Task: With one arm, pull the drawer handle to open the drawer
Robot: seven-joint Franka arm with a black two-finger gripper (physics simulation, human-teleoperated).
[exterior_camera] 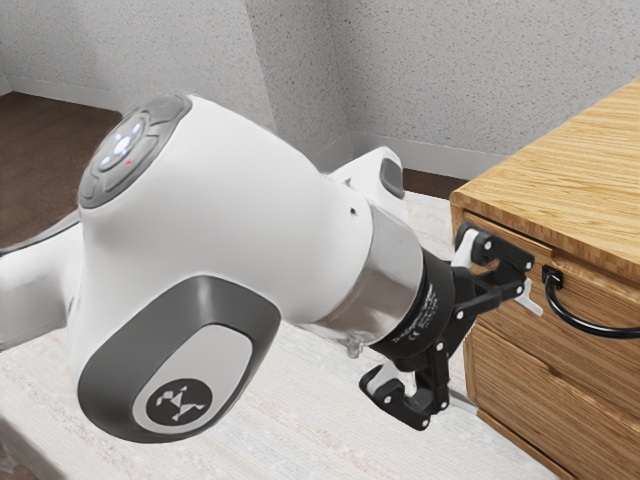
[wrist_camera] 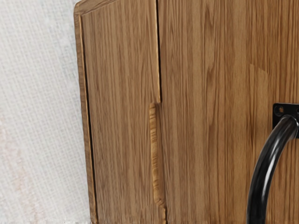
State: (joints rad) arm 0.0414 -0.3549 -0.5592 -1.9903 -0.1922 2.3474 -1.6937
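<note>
Pale, woven-looking cloth covers the table (exterior_camera: 300,420), and behind it you have speckled grey walls (exterior_camera: 480,70), a white skirting board (exterior_camera: 420,150) and a dark brown floor (exterior_camera: 50,150). At the exterior view's right stands the wooden cabinet (exterior_camera: 570,180), its upper drawer (exterior_camera: 600,290) carrying a black loop handle (exterior_camera: 565,312). Your gripper (exterior_camera: 490,345) sits just to the exterior view's left of that handle, fingers spread wide, holding nothing and clear of the loop. The exterior view gives you the white arm (exterior_camera: 200,280) and the room around it. The wrist view gives you the oak grain close up, a dark seam (wrist_camera: 158,51) between two panels, and the handle's black mounting bracket (wrist_camera: 282,112) with the curved bar below it
</note>
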